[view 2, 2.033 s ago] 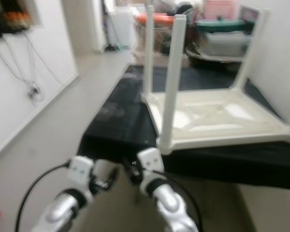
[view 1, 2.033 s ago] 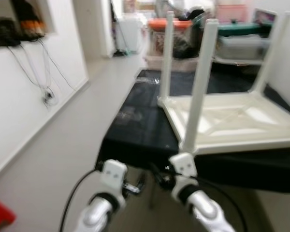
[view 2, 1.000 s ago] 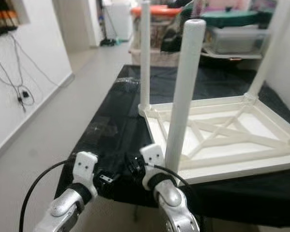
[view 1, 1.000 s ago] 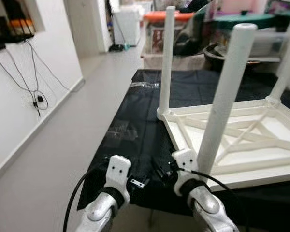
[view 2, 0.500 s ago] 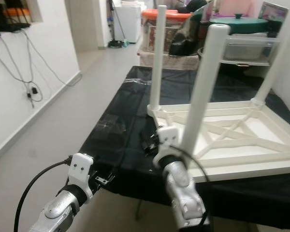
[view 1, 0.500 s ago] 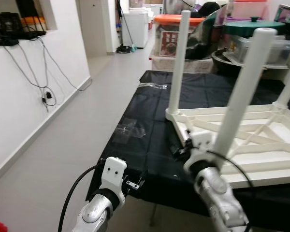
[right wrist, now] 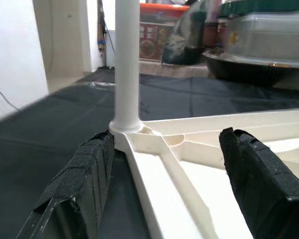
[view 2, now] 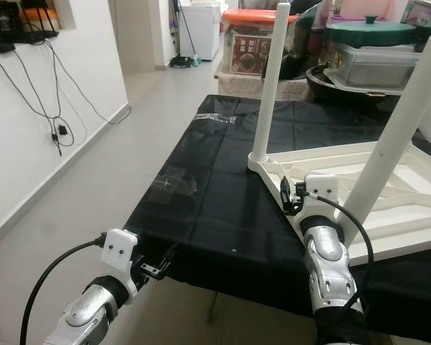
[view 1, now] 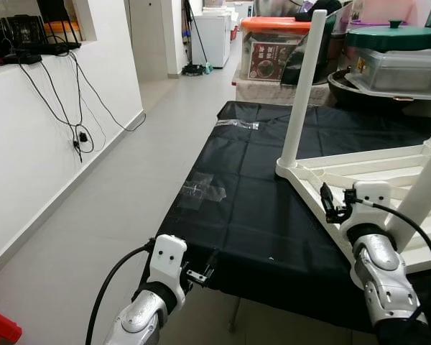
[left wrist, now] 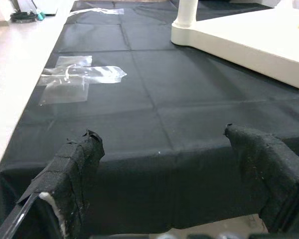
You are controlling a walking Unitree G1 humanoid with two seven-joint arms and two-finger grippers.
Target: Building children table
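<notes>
My left gripper hangs low off the near edge of the black-draped work table, fingers spread wide, holding nothing. To its right the white children's table lies upside down on the cloth, legs skyward. My right gripper is raised at its near frame rail, fingers parted wide above the frame, facing the far left leg, not clamped. I judge the grasp is the step in hand; next, move forward and close on the base of that leg.
</notes>
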